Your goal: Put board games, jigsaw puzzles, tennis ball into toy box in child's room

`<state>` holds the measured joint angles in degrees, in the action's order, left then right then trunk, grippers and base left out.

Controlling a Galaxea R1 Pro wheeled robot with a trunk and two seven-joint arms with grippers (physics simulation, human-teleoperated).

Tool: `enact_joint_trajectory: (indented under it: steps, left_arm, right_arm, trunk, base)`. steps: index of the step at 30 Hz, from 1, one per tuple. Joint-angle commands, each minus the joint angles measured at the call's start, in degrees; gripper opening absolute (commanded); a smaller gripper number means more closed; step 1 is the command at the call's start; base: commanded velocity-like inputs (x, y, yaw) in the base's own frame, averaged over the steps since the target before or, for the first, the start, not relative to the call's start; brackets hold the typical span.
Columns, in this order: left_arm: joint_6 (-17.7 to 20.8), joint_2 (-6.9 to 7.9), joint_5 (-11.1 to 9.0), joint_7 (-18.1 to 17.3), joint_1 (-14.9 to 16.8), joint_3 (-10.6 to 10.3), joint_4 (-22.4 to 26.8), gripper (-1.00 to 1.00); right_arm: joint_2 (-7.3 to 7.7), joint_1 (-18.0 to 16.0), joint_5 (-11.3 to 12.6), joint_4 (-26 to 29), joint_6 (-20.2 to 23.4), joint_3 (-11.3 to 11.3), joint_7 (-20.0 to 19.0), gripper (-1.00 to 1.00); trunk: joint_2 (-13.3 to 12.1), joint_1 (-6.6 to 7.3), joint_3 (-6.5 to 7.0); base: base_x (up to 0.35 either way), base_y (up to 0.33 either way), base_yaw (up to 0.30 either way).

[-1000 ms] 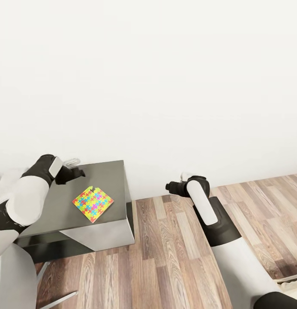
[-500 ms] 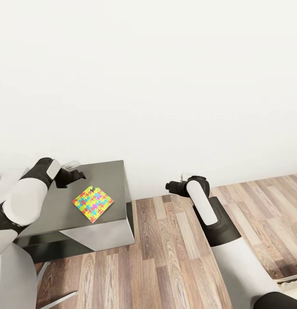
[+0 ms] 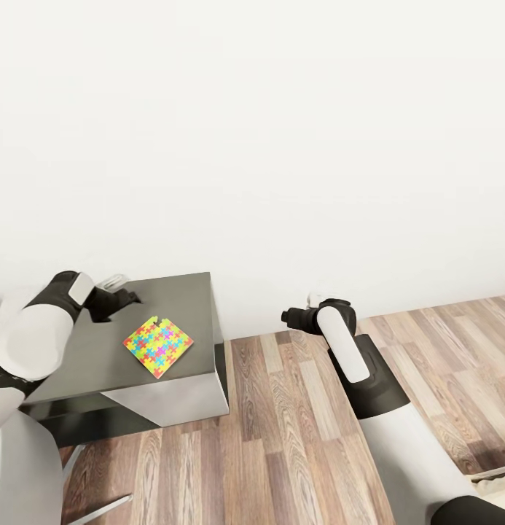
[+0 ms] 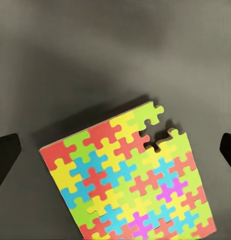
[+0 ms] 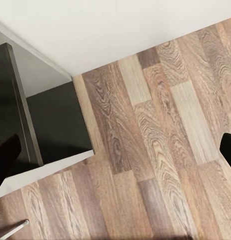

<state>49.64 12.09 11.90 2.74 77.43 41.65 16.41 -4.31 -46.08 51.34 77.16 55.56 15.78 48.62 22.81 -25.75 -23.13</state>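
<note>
- The jigsaw puzzle (image 3: 158, 345) lay flat on the dark grey corner of the bench (image 3: 186, 299), turned cornerwise, with one corner close to the bench's front edge.
- It was a thin squarish sheet of interlocking yellow, red, blue, green and pink pieces (image 4: 128, 180), and one piece was missing at the far corner.
- We judged the step in hand to be picking up this puzzle; neither the toy box nor the other toys were in sight.
- The left hand (image 3: 128, 292) hung over the bench just behind the puzzle, its fingers apart and holding nothing; in the left wrist view the dark fingertips (image 4: 6, 155) stood wide on either side of the sheet.
- The next move, we thought, called for lowering onto a sheet with almost no height, so getting a finger under an edge, perhaps at the corner near the bench's rim, looked the hard part.
- The bench top looked smooth and matte, and the sheet might slide on it.
- The right hand (image 3: 290, 317) was held over the wood-plank floor (image 5: 160, 150), fingers apart and empty.
- Behind everything stood a plain white wall (image 3: 281, 146).
</note>
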Motion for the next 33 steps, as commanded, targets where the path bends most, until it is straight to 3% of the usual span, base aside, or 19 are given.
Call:
enact_joint_trajectory:
  steps: [1,7,14,26,33]
  left_arm:
    - [0.2,0.23,0.2,0.1,0.1,0.6,0.0,1.0]
    - [0.2,1.88,0.1,0.1,-0.1,1.8,0.0,1.0]
    - [0.1,3.88,0.2,0.3,-0.4,6.5,0.0,1.0]
    - [-0.2,4.32,0.1,0.6,-3.3,9.1,-0.2,1.0]
    - [-0.6,3.88,0.2,0.7,-4.3,13.7,-0.2,1.0]
  right_arm:
    - [0.0,-0.1,0.5,0.1,0.2,0.0,0.6,1.0]
    - [0.06,-0.1,0.6,0.1,0.2,0.0,0.6,1.0]
    - [0.16,-0.1,0.6,0.1,0.2,0.0,0.6,1.0]
    - [0.16,-0.1,0.7,0.1,0.2,0.0,0.6,1.0]
    - [0.05,1.3,0.7,0.1,0.2,0.0,0.6,1.0]
  trunk:
    - [0.1,-0.04,-0.1]
    - [0.1,-0.04,-0.1]
    - [0.1,-0.04,-0.1]
    - [0.1,-0.04,-0.1]
    - [0.1,-0.04,-0.1]
  base:
    - [0.0,0.0,0.0]
    - [0.0,0.0,0.0]
    - [0.0,0.0,0.0]
    - [0.0,0.0,0.0]
    - [0.0,0.0,0.0]
